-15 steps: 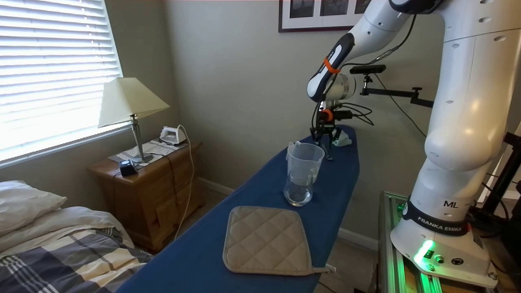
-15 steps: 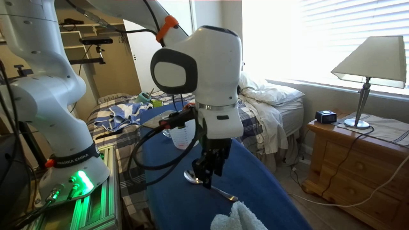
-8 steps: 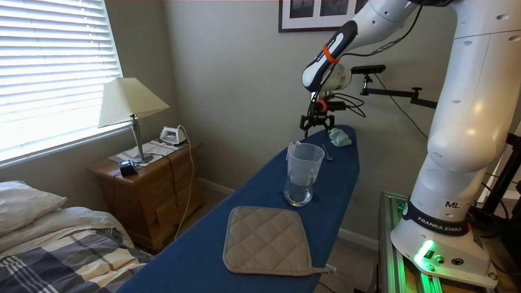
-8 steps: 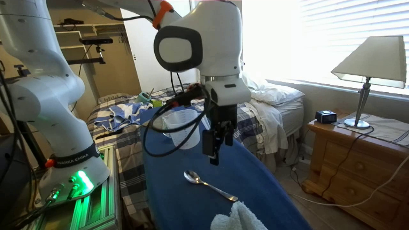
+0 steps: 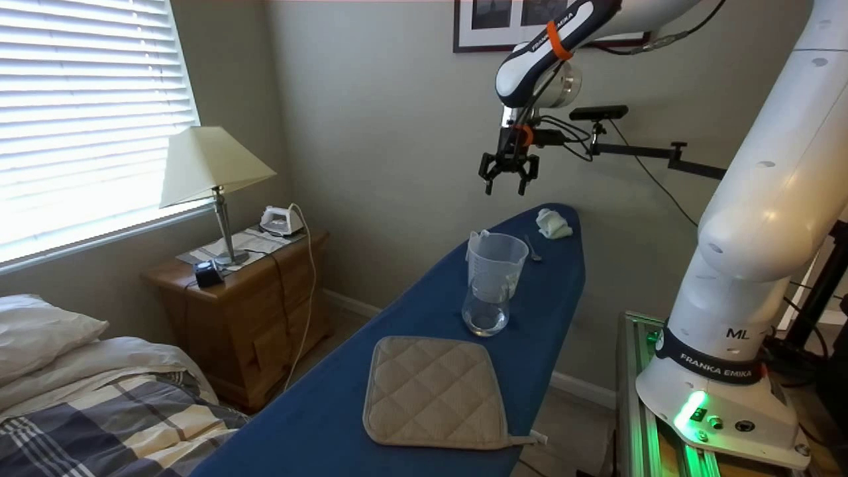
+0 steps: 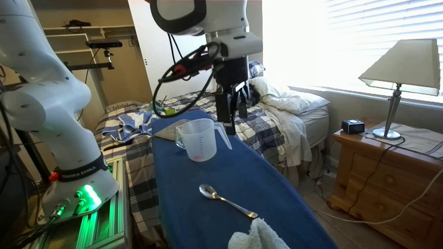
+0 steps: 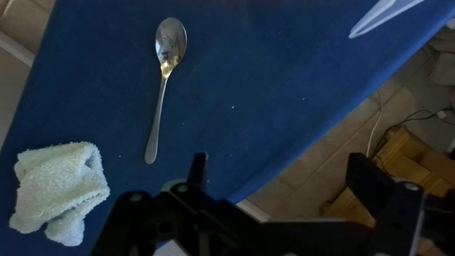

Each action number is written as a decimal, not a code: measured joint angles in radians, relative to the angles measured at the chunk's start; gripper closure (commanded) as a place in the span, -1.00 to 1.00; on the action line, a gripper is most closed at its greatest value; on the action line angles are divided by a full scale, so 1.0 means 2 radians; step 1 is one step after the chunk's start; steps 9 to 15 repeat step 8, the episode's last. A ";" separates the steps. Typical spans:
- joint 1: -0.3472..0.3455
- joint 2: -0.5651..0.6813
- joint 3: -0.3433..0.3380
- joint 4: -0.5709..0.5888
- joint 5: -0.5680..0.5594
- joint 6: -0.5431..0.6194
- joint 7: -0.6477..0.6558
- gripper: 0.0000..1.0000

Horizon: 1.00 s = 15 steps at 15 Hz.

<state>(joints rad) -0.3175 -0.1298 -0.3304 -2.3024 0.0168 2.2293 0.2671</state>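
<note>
Empty gripper (image 5: 505,191) hangs above the board (image 7: 249,81).
Fingers (image 7: 366,181) spread apart; spoon (image 7: 161,91) and cloth (image 7: 60,188) lie unheld, cloth nearer the narrow edge.

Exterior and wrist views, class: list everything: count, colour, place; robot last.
Ironing board: one, blue, centre
Spoon: one, silver, on board
Cloth: one, whitish, on board
Jug: one, translucent, on board
Vessel: one, clear, on board
Potholder: one, beige, on board
Nightstand: one, brown, in corner
Lamp: one, cream, on nightstand
Clock: one, black, on nightstand
Iron: one, white, on nightstand
Bed: one, multicoloured, near board
Towel: one, bluish, on bed
Blind: one, white, behind lamp
Frame: one, dark, on wall
Cameras: one per exterior view, black, bracketed
Arm: one, white, beside board
Gripper: one, black, above board
</note>
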 measured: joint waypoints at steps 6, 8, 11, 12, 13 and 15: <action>0.000 -0.032 0.002 -0.013 0.000 -0.013 -0.005 -1.00; 0.000 -0.032 0.002 -0.013 0.000 -0.013 -0.006 -1.00; 0.000 -0.032 0.002 -0.013 0.000 -0.013 -0.006 -1.00; 0.000 -0.032 0.002 -0.013 0.000 -0.013 -0.006 -1.00; 0.000 -0.032 0.002 -0.013 0.000 -0.013 -0.006 -1.00; 0.000 -0.032 0.002 -0.013 0.000 -0.013 -0.006 -1.00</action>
